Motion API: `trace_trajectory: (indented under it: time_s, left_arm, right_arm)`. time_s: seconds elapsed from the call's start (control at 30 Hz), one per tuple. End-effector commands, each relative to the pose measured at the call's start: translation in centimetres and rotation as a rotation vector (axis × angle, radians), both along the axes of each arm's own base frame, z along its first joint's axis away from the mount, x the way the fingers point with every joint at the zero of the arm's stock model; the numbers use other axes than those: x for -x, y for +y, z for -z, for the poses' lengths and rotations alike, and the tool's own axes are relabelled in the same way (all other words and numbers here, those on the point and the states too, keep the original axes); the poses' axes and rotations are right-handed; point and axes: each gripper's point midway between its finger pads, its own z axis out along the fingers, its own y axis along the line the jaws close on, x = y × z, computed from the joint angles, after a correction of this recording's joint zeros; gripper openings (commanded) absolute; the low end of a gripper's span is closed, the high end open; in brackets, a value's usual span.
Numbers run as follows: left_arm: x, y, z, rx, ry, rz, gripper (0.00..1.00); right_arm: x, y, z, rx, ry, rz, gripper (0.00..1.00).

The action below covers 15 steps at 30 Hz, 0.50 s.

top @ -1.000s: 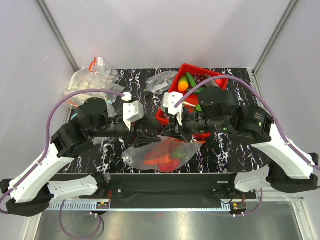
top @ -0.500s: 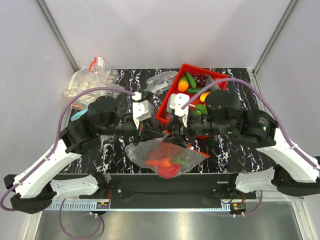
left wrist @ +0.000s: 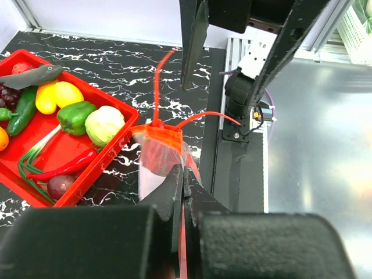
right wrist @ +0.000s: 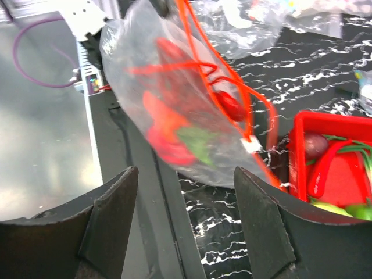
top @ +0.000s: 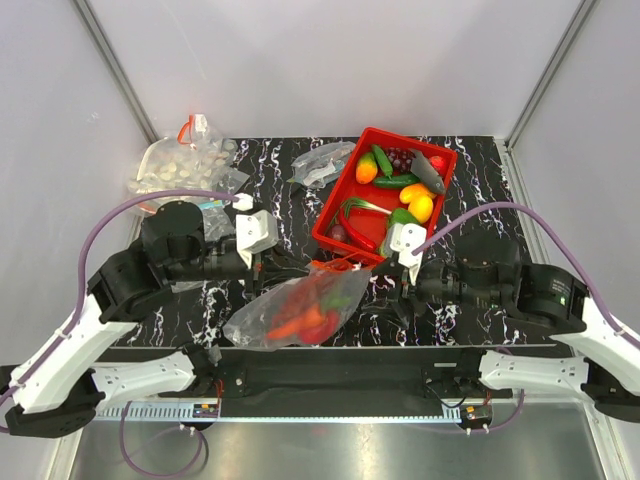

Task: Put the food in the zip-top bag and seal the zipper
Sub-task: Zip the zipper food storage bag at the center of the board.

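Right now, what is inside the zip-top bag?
Through the clear zip-top bag show red and orange food pieces and a green bit. They overlap, so their exact count and anything beneath them is hidden.

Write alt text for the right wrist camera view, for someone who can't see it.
A clear crinkly plastic bag with a red-orange zip strip, holding red and green toy food, fills the middle, at the edge of a black marbled table. The right gripper is open below it; a red plastic tray sits at right.
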Motion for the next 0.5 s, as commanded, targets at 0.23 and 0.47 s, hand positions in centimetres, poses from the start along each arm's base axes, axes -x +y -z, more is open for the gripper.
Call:
trace_trajectory:
  time_s: [0.23,0.47]
  left_arm:
    - [1.6,1.8,-5.4,0.113,-0.128,0.031,0.00]
    - [2.2,2.7,-6.1,0.131,-0.146,0.030,0.00]
  right_arm:
    - [-2.4,1.8,0.5,0.002,-0.074,0.052,0.67]
    - [-1.1,3.1,1.0,0.009,-0.059,-0.055,0.38]
